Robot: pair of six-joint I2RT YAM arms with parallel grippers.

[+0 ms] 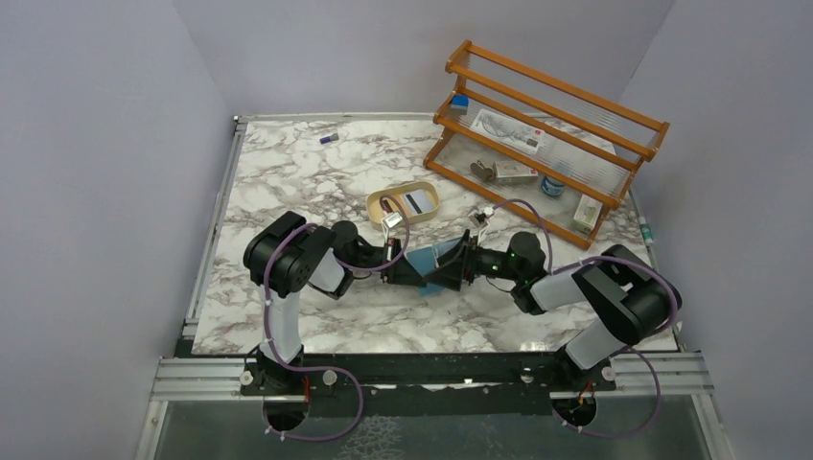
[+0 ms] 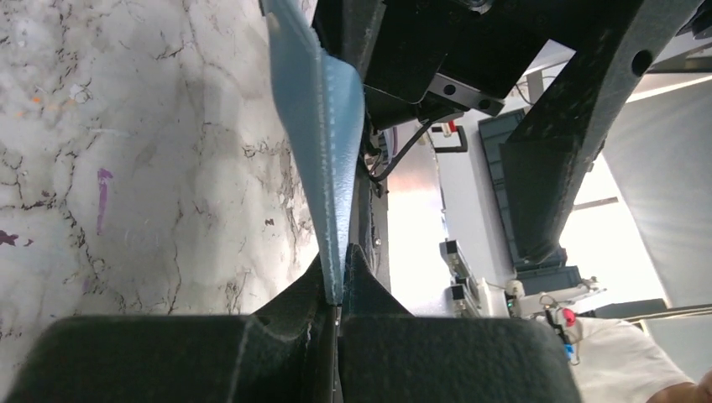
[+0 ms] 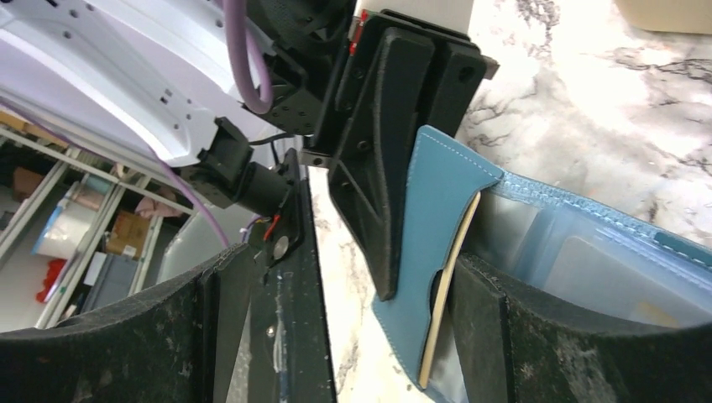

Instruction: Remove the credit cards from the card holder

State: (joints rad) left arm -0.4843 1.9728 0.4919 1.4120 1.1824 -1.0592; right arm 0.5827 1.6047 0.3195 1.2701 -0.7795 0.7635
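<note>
Teal card holder [image 1: 429, 266] clamped in left gripper [image 2: 336, 277], right gripper [image 3: 353, 281] agape astride its flap, card [image 3: 447, 294] mostly hidden inside

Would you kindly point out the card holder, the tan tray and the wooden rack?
card holder [image 1: 429, 267], top view, on its teal outer cover.
tan tray [image 1: 372, 203], top view, on its left rim.
wooden rack [image 1: 566, 83], top view, on its top rail.

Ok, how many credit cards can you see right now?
2. A white card with a dark stripe lies in the tan oval tray; a pale card shows edge-on in the card holder pocket. More may be hidden inside the holder.
</note>
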